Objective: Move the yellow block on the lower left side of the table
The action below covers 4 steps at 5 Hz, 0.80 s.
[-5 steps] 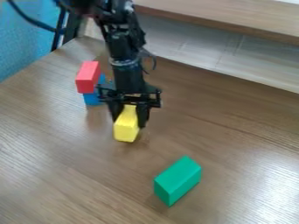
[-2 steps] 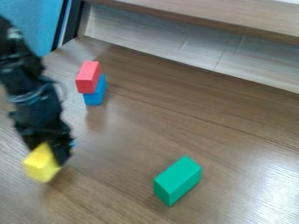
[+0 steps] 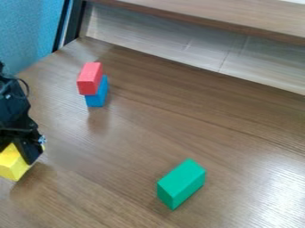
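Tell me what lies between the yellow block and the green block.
Only bare brown tabletop lies between the yellow block and the green block, with a soft shadow near the yellow one; the camera view shows this.

Blk arm [image 3: 12,109] w/ thin blk cable loop [image 3: 26,87], sm. silvery bit [image 3: 42,140] nr lower end.

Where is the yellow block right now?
In the camera view, the yellow block is at the left edge, below the middle, at the black gripper's lower end, left of the green block.
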Each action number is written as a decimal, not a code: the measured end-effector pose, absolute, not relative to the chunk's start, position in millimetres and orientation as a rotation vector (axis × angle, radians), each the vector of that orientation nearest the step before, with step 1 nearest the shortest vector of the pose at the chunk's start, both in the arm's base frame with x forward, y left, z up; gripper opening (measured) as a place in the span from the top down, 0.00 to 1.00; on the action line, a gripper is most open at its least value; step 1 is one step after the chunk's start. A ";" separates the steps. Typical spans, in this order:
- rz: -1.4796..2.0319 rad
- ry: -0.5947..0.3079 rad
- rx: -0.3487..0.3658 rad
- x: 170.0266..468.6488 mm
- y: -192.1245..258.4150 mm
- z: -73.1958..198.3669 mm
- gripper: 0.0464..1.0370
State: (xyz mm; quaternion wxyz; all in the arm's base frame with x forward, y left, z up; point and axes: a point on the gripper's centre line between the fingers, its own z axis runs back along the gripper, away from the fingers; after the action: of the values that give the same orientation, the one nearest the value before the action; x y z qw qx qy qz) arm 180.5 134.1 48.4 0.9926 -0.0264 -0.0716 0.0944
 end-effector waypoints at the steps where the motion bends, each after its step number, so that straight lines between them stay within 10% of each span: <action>1: 0.173 -0.149 -0.052 184.3 138.2 46.8 0.45; 4: 0.136 -0.108 -0.035 190.2 136.6 37.6 0.03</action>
State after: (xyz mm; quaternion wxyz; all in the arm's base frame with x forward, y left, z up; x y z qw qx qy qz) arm 190.2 136.6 37.6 0.9961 -0.0173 -0.0542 0.0681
